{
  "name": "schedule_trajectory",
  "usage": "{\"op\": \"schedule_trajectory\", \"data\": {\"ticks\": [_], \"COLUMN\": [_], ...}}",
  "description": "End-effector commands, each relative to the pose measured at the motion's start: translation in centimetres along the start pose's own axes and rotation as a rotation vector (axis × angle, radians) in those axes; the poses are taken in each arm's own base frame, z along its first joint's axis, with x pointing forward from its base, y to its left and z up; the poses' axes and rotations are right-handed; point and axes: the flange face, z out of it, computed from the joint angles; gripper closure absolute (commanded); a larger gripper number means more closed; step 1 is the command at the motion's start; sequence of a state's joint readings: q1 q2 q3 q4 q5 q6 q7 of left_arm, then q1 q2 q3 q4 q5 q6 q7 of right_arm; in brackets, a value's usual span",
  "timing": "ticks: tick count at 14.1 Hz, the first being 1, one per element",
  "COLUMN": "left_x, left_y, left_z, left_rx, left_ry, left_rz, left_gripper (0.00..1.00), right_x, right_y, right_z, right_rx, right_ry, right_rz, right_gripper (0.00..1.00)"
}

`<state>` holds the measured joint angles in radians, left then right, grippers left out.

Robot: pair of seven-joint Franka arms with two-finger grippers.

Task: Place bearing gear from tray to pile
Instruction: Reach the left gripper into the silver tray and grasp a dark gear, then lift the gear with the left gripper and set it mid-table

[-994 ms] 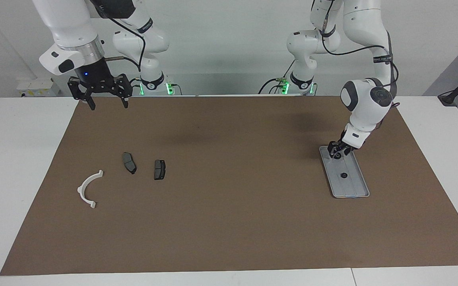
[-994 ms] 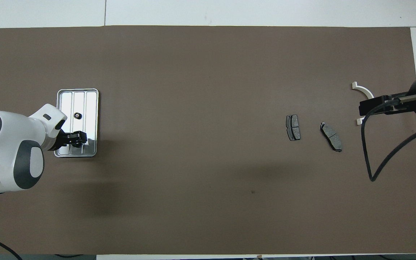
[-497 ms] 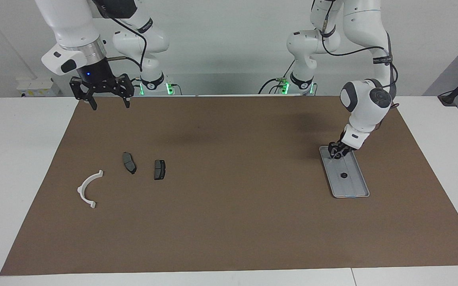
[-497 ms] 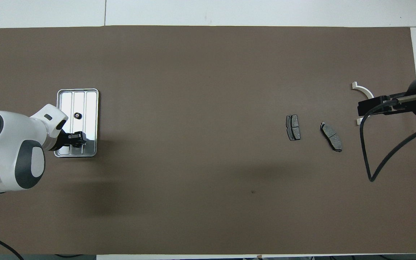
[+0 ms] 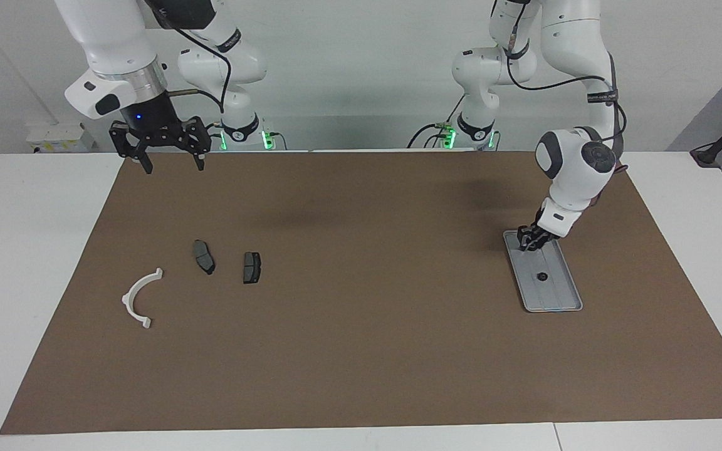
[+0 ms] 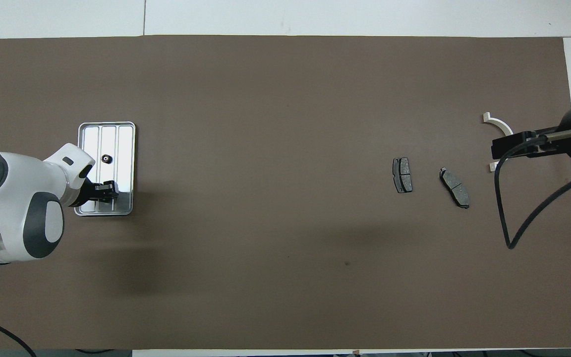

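Holds the right gripper spread wide, waiting above the mat edge. Shows the pile, white bracket and two brake pads, well apart from the tray. Shows the bearing gear lying mid-tray. Puts the left gripper low over the tray's robot-side end, grip impossible to tell. Risks pinching a second small dark part loosely, lifting away empty or dragging the tray.
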<state>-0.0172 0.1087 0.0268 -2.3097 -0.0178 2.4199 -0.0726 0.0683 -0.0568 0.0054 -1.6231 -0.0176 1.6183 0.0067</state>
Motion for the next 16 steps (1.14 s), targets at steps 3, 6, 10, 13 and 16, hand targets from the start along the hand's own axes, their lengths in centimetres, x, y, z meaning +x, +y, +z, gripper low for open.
{"op": "schedule_trajectory", "data": {"ticks": [3,6,10,13,16], "left_x": [1.4,3.3,2.2,1.8,0.8], "left_y": [0.7,6.4,21.0,27.9,34.6], "left_z": [-1.4,-6.6,-10.2,-11.4,-6.4], "left_rx": [0.011,0.021,0.013,-0.018,-0.006], "left_ry": [-0.022,-0.057,-0.008,0.028,0.016], "left_rz": [-0.024,-0.097,-0.211,-0.294,-0.331], "left_gripper": [0.86,0.87,0.87,0.87,0.87], "right_x": [-0.6,-0.6,-0.6,-0.6,-0.7], "right_y": [0.2,0.3,0.4,0.5,0.5], "right_z": [0.3,0.2,0.2,0.2,0.3], "right_rx": [0.018,0.018,0.018,0.018,0.018], "right_ry": [0.008,0.009,0.009,0.006,0.003], "right_rz": [0.017,0.022,0.021,0.022,0.022], "right_gripper": [0.00,0.00,0.00,0.00,0.00]}}
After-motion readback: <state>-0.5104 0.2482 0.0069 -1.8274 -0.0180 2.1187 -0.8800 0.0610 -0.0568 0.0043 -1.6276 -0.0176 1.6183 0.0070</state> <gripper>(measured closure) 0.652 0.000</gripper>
